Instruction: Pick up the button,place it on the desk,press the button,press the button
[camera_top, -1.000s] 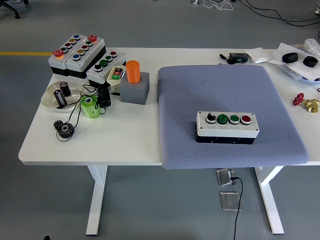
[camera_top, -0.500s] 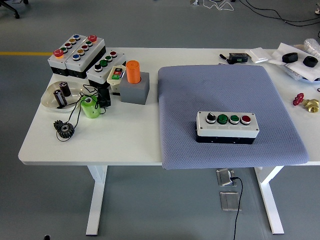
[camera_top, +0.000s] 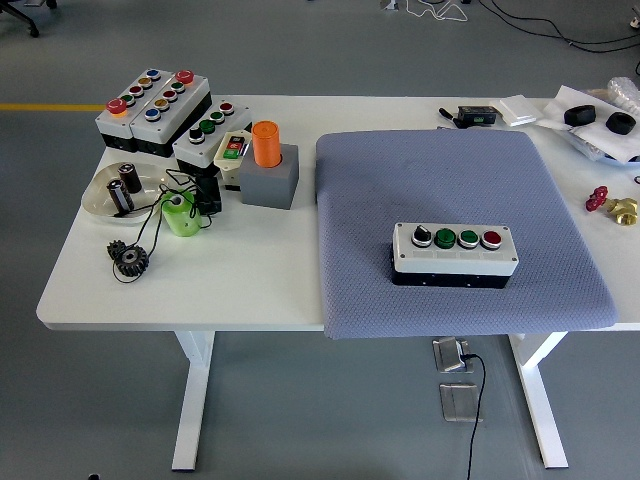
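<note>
Neither hand is in frame, so you cannot tell how the fingers stand. The button box sits on the grey mat right of centre on the desk. Pickup looks not yet begun; next, reach in and grasp the box's sides.

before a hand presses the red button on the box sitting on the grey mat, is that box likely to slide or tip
The button box will probably stay put: it is low and wide and lies flat on the grey mat, whose textured surface should grip its base. It looks like a rigid casing, so it should not flex. The red button sits near the right end, so a hard press might rock that end slightly.
</note>
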